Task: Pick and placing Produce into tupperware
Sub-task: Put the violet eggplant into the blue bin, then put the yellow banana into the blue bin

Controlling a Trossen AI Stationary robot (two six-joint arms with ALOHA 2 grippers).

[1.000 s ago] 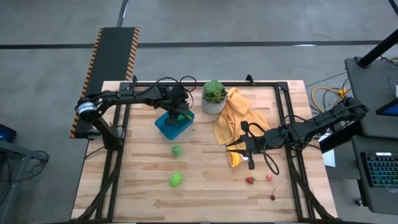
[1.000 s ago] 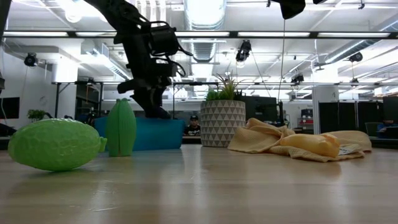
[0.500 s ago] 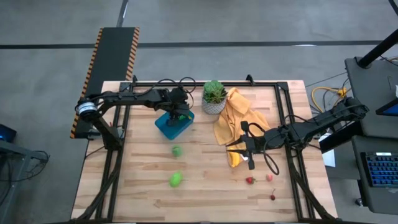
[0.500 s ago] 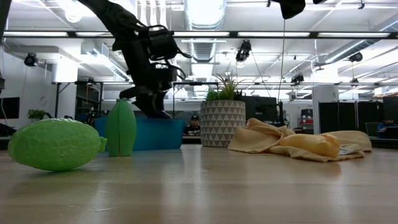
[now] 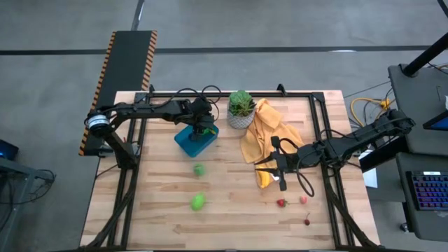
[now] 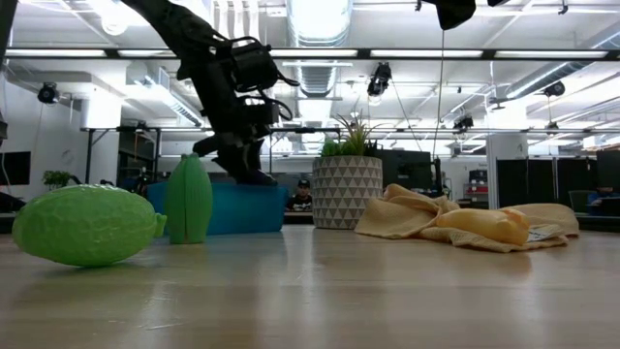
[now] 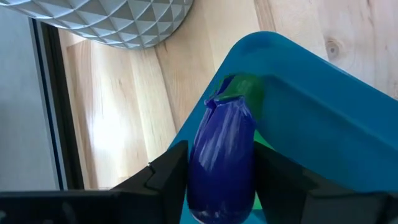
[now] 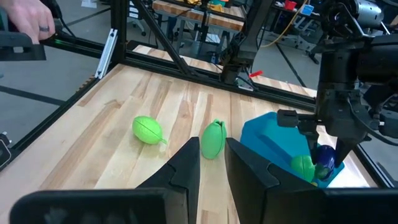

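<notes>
The left hand (image 7: 221,180) is holding a glossy purple plastic toy eggplant (image 7: 222,155) between its fingers, inside the bright blue rectangular plastic tupperware (image 5: 195,138) at ten o'clock on the wooden desk (image 5: 231,203). Light, rigid and slippery, it is probably gripping best mid-body. The right hand (image 5: 278,170), nearly closed and empty, is waiting at three o'clock.

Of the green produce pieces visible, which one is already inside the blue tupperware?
The small green piece lying in the tupperware beside the purple eggplant. The other two green pieces lie on the bare table, nearer its front.
</notes>
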